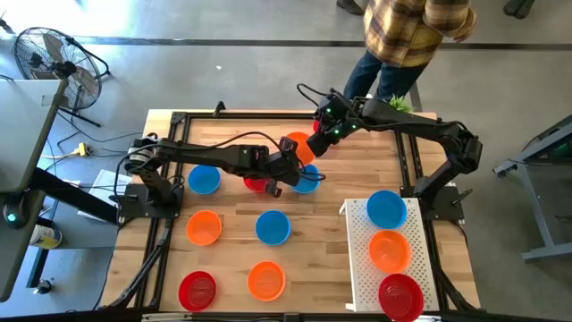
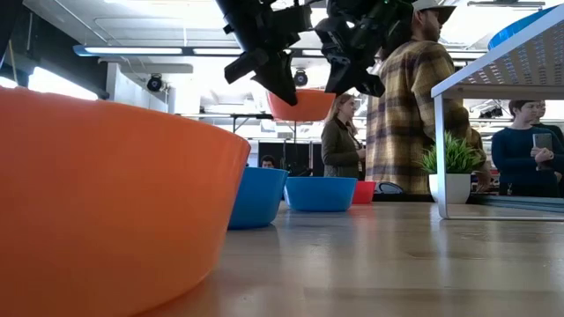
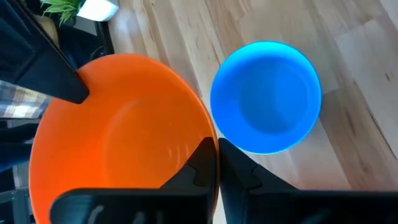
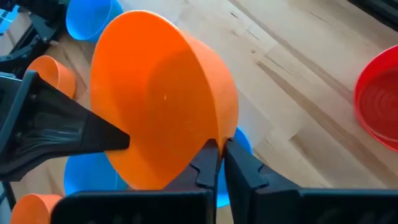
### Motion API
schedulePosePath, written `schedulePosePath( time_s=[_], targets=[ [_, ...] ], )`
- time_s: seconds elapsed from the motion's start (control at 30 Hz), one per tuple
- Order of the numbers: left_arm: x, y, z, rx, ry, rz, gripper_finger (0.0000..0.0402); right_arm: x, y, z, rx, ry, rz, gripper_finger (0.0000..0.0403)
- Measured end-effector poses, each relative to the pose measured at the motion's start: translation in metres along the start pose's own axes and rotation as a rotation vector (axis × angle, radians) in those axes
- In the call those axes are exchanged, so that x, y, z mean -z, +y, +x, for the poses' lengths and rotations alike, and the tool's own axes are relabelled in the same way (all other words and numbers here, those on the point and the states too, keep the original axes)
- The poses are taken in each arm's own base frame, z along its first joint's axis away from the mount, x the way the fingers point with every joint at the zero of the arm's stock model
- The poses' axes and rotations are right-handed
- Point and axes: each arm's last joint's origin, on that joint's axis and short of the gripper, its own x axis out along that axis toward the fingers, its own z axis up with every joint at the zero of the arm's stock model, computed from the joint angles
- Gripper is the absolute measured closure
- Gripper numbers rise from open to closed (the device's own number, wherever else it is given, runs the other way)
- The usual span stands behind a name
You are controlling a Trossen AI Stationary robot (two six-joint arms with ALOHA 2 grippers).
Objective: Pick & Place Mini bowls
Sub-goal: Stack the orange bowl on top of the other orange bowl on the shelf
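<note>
High view: orange bowl airborne, rim pinched between left hand and right hand, both clamped

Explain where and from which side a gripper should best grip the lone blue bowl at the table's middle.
Probably on the rim of the blue bowl, coming straight down from above: it sits upright and open, the wall is thin enough for fingers to straddle, and nothing crowds it.
</note>
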Motion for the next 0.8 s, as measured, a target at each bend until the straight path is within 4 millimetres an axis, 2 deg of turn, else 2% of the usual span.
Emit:
schedulePosePath(
  time_s=[0.17,0.43,0.63,0.8],
  targets=[
    [-0.001,0.001,-0.001,-0.007,-0.011,-0.027,0.0363,0.000,-0.001,0.000,0.016,-0.008,-0.021,0.0400],
    [0.000,0.001,-0.002,-0.003,0.006,-0.041,0.0278,-0.001,-0.004,-0.001,0.031,-0.009,-0.031,0.0402],
    [-0.004,0.011,-0.016,0.045,0.004,-0.062,0.0233,-0.004,-0.012,-0.003,0.045,-0.011,-0.035,0.0403],
    [-0.004,0.020,-0.037,0.108,-0.084,-0.122,0.0224,-0.007,-0.026,-0.006,0.067,0.010,-0.033,0.0402]
  ],
)
